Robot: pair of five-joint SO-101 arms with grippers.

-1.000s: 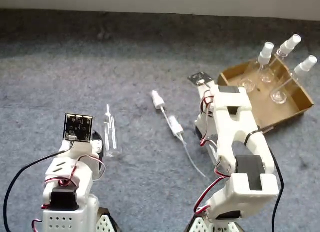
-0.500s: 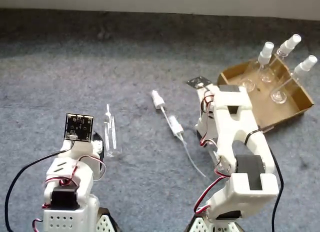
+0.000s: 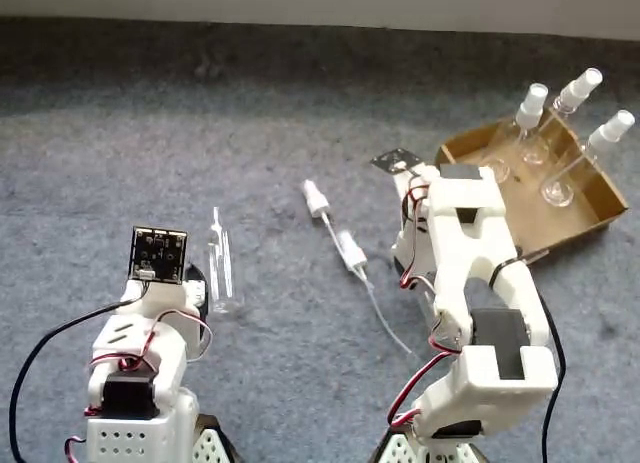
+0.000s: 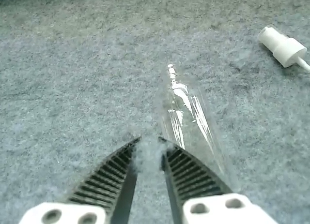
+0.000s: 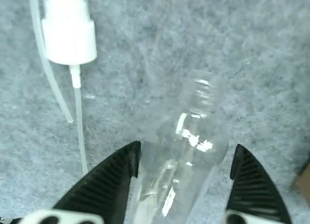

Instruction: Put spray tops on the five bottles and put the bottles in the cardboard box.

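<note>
Straddling a bottle hidden from above, right tool wide open; left tool barely parted.

Overhead, two close wrist views; different bottles

Soft, even light on the grey carpet, faint shadows (far edge darker), small glints on the clear bottle.
</note>
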